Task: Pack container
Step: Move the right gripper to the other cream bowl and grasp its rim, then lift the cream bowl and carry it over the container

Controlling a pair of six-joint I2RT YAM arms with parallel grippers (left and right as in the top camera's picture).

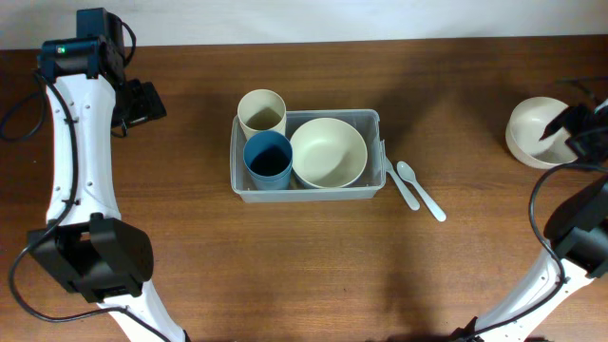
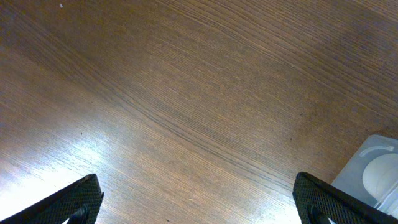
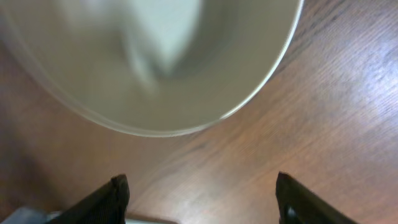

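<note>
Overhead first: the container sits mid-desk, well off to the right of the left gripper and well to the left of the right gripper. It's got a cream cup, a blue cup and a cream bowl in it. Two spoons lie just past its wall on the right gripper's side, so that end is a bit crowded. A white bowl sits right up against the right gripper.

My guess is the container is thin plastic: light, slick and a bit flexy. I'd pinch the rim on a long wall rather than squeeze across it.

Left wrist: the gripper is wide open with nothing but bare desk between the fingers. A corner of the container peeks in just beside one finger. Loads of room here.

Right wrist is blurry, but the gripper looks fairly wide and empty. The white bowl is just ahead of the fingertips, not between them.
</note>
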